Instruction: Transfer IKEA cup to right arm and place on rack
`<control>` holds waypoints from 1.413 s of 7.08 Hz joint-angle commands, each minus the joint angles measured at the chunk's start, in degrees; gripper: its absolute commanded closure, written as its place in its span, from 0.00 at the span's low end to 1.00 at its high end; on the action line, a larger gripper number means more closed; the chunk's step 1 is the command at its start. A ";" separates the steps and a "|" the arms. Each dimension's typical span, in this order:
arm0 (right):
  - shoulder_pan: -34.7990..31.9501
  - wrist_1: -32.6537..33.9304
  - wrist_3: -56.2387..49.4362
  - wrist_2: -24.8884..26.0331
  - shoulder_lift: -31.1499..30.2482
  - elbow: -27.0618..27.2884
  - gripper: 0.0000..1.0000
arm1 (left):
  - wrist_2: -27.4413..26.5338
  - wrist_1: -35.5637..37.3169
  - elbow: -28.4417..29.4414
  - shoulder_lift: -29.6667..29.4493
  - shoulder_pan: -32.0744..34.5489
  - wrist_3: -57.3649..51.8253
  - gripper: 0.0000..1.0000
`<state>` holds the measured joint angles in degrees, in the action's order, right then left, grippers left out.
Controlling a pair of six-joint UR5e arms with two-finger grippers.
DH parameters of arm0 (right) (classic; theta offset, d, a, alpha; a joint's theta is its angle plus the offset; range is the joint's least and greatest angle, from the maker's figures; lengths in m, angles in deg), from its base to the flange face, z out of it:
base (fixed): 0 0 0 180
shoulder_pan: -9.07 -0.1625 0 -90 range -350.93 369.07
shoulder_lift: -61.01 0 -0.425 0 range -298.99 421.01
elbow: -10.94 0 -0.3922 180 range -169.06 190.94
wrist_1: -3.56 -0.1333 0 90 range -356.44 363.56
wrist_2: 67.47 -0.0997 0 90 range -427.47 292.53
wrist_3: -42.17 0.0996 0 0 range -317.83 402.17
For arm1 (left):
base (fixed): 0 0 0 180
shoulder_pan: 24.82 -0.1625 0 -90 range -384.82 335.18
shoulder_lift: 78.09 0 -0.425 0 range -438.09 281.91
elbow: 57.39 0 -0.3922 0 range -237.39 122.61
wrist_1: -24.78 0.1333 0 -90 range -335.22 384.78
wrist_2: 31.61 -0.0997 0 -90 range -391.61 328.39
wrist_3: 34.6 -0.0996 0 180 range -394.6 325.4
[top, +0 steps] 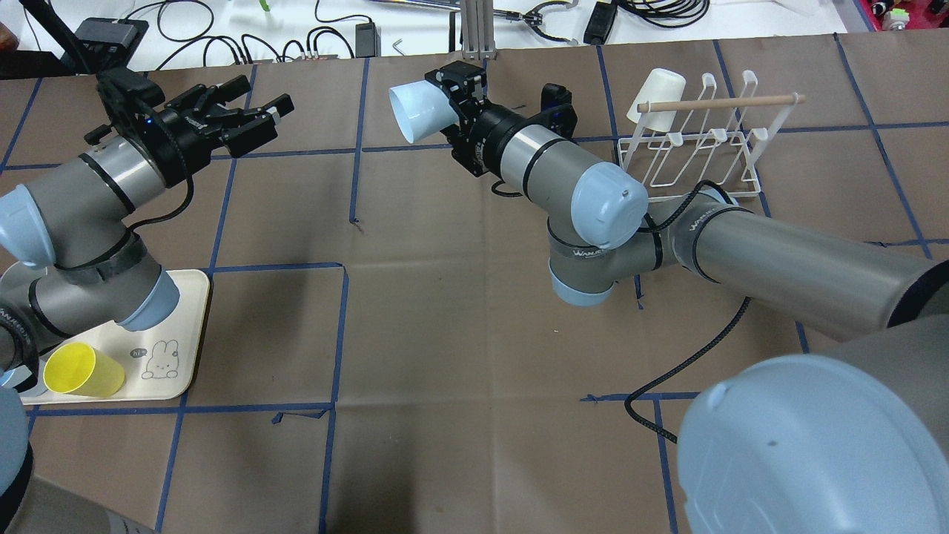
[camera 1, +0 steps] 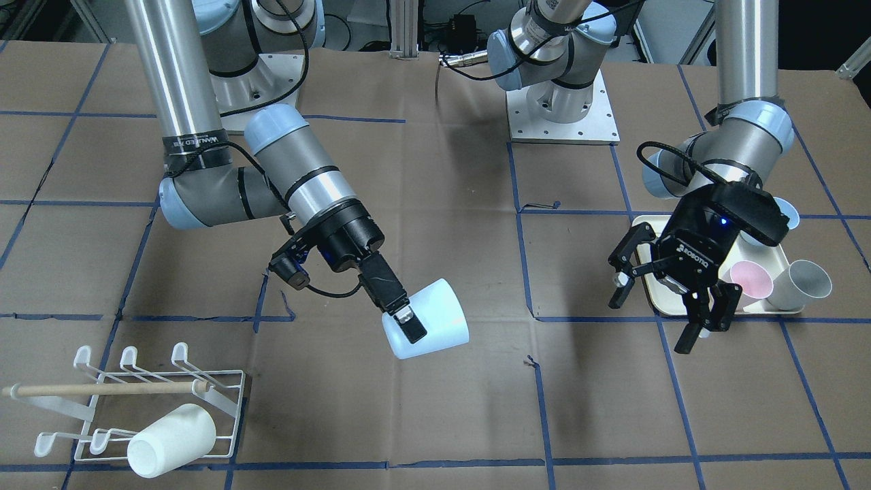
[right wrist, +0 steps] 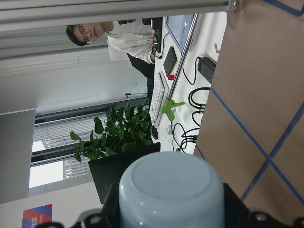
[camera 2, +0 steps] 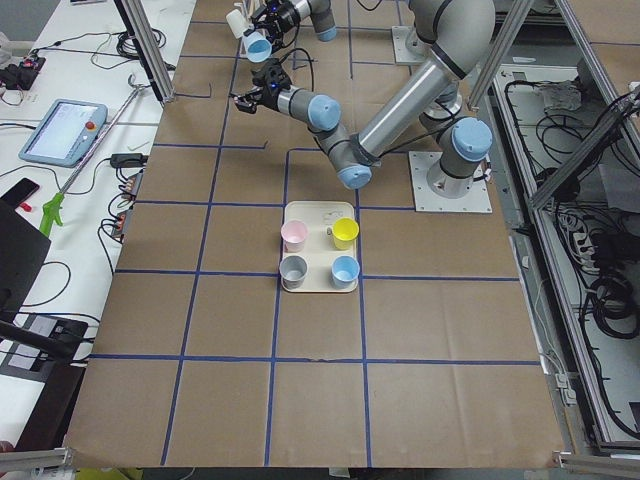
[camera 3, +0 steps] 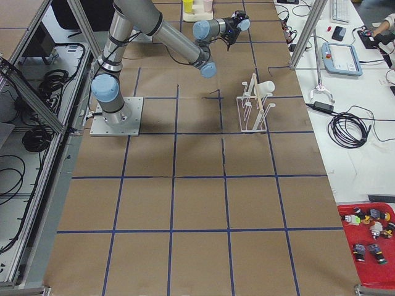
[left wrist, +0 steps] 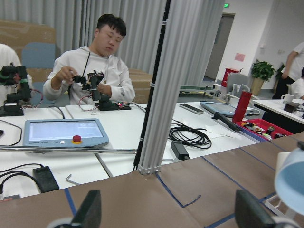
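Observation:
The IKEA cup (camera 1: pixel 432 320) is pale blue and hangs tilted above the table's middle, with my right gripper (camera 1: pixel 408 328) shut around its body near the base. It also shows in the overhead view as the cup (top: pixel 417 111), mouth facing away from the right gripper (top: pixel 454 100), and its base (right wrist: pixel 171 190) fills the right wrist view. My left gripper (camera 1: pixel 656 316) hovers open and empty clear of the cream tray (camera 1: pixel 645 228); its fingers (left wrist: pixel 90 211) stand wide apart. The white wire rack (camera 1: pixel 224 408) with a wooden dowel holds a white cup (camera 1: pixel 170 441).
The tray (top: pixel 185 326) carries a pink cup (camera 1: pixel 748 280), a grey cup (camera 1: pixel 801 282) and a yellow cup (top: pixel 80 369). A person sits at a desk beyond the table's far edge. Blue tape lines grid the brown tabletop.

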<state>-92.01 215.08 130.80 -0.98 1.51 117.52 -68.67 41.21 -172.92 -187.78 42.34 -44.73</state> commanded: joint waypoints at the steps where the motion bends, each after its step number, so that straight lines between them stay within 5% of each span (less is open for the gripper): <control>1: 5.95 -1.01 -17.18 0.04 -3.23 0.04 0.62 | -14.80 -16.94 6.35 2.89 4.36 0.37 0.00; 3: 11.66 -1.54 -42.43 0.13 -5.70 0.04 0.77 | -27.30 -43.17 12.41 9.30 9.12 6.59 0.00; 7: 24.32 -7.84 -85.72 0.22 -5.89 -3.01 0.78 | -47.89 -89.08 24.72 13.80 18.77 11.59 0.00; 10: 31.27 -12.36 -96.01 -0.22 0.50 -9.45 0.78 | -53.90 -105.26 27.04 18.71 19.94 14.51 0.00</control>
<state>-63.32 203.63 37.20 -1.00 -0.81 109.83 -120.11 -59.23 -146.08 -171.33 61.86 -31.77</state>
